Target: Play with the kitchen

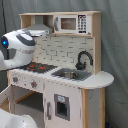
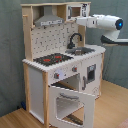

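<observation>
Reaching in from the second exterior view's right, your Panda arm (image 2: pixel 102 22) lies nearly level, its long axis pointing at the upper shelf of the play kitchen (image 2: pixel 60 60), about where the microwave (image 1: pixel 72 23) sits. The kitchen stands on the floor against a grey curtain, and the arm's tip is up at hood and microwave height, well above the black faucet (image 2: pixel 74 39), the sink (image 1: pixel 70 75) and the black-red stovetop (image 2: pixel 52 59). You have to drop down to reach any of those. The oven door (image 2: pixel 72 102) hangs open below. The gripper (image 2: pixel 80 20) blends into the shelf, so you cannot tell how wide it is, but it holds nothing. In the first exterior view the arm's body covers the kitchen's left edge.
</observation>
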